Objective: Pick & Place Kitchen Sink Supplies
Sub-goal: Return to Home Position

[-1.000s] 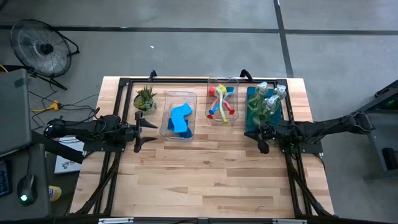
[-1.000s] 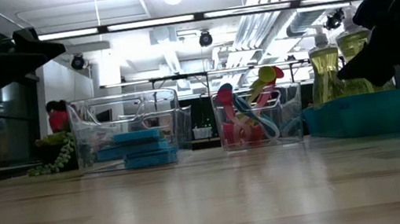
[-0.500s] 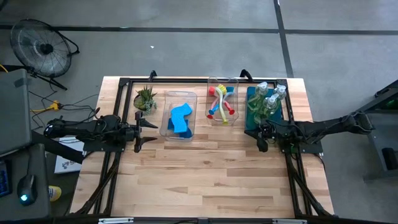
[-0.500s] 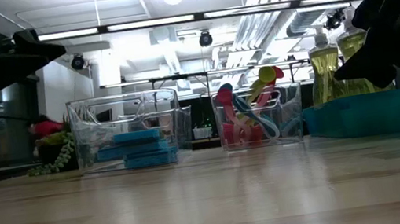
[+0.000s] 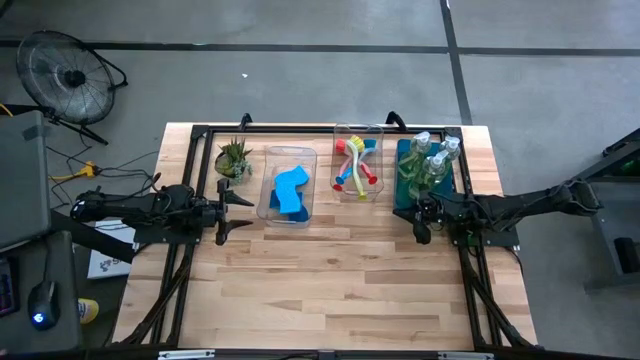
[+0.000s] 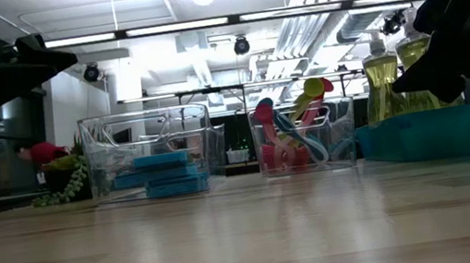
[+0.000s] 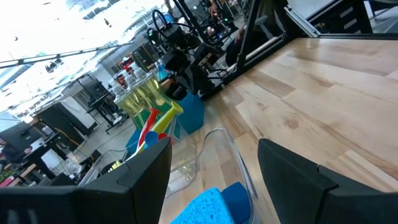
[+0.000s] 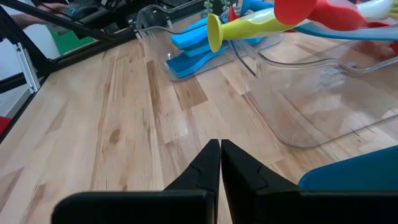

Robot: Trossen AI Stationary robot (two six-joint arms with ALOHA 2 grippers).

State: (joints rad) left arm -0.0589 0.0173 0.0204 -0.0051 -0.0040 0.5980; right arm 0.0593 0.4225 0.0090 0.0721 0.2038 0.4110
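Left tool (image 5: pixel 238 210) hangs above the tabletop (image 5: pixel 330 290) just beside the left clear bin (image 5: pixel 266 180), its fingers spread wide and holding nothing. We see the right tool (image 5: pixel 419 222) at the near edge of the teal bin (image 5: pixel 401 192), fingers pressed together, empty. Blue sponges (image 5: pixel 290 190) lie in the left clear bin. Brushes (image 5: pixel 354 165) lie in the right clear bin (image 5: pixel 358 127). Soap bottles (image 5: pixel 432 160) stand in the teal bin.

Background red shape (image 6: pixel 40 153) farther left
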